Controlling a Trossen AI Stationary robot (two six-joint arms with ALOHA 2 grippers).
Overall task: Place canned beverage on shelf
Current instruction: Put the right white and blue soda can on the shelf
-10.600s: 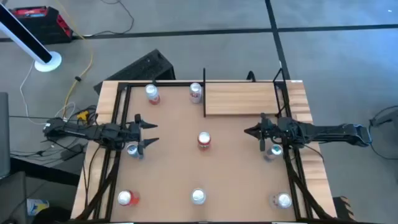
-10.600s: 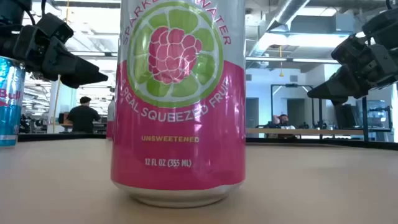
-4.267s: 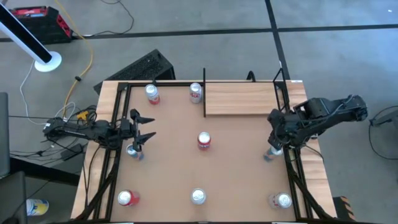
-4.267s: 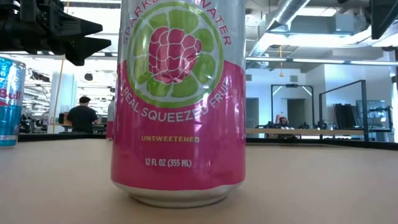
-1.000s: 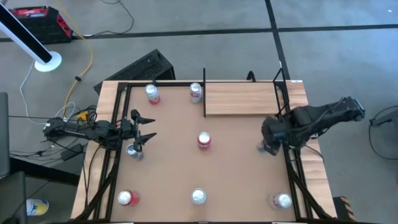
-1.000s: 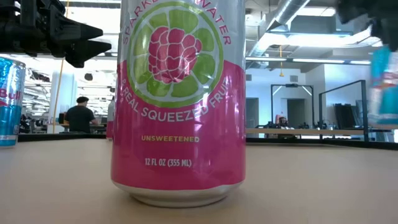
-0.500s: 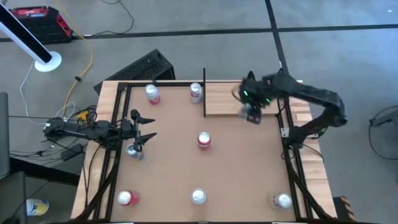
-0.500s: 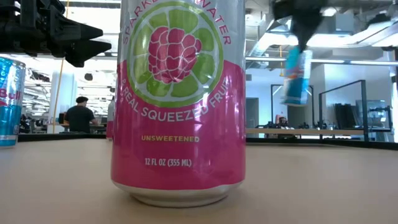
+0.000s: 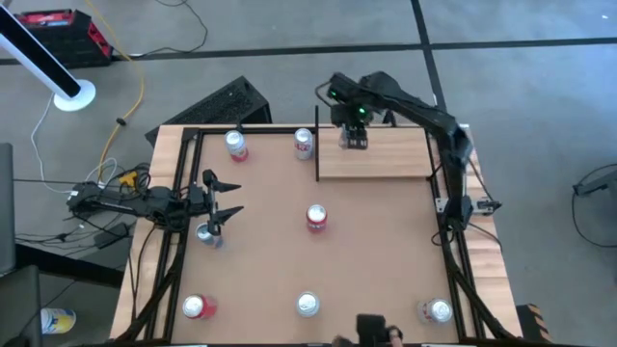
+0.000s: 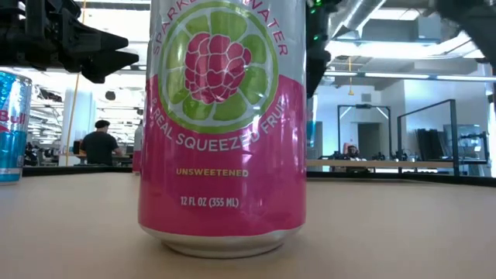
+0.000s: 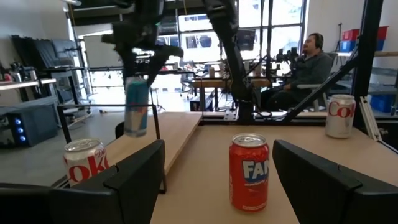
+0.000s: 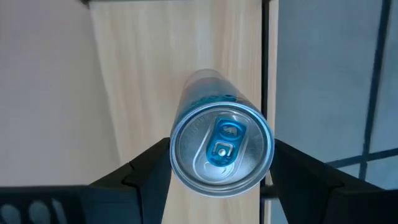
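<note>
The blue can [image 12: 221, 146] has been carried from the table's right edge and is now held above the shelf [image 9: 386, 159], near its far left corner, gripped by the right gripper [image 9: 354, 128]. Only lowering and release appear to remain. The can's long axis is upright, tab end up. The left gripper [image 9: 224, 200], well left of the shelf, is spread and holds nothing.

Brown table [image 9: 376, 251] carries seven upright cans and the bare pale shelf [image 9: 386, 159].
</note>
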